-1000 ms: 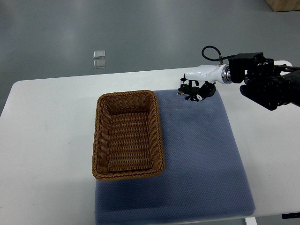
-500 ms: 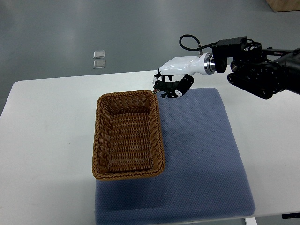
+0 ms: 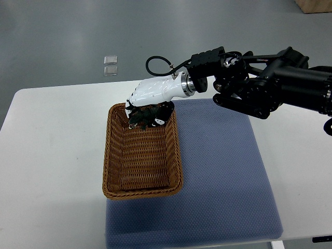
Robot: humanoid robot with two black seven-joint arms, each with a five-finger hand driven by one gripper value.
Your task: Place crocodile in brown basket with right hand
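Observation:
My right hand (image 3: 147,113), white with dark fingers, reaches in from the right on a black arm and hangs over the far end of the brown wicker basket (image 3: 115,176). Its fingers are curled around a small dark green crocodile toy (image 3: 145,116), which is partly hidden under the palm. The toy is held above the basket's inside, near its back rim. The left arm does not show.
The basket stands on the left part of a blue mat (image 3: 223,176) laid on a white table (image 3: 52,155). Two small clear squares (image 3: 109,65) lie on the grey floor beyond the table. A brown box corner (image 3: 314,5) shows top right.
The right hand has carried the crocodile leftward from the mat's far edge, past the basket's back right corner, to above the basket's far end. The arm has stretched further into view.

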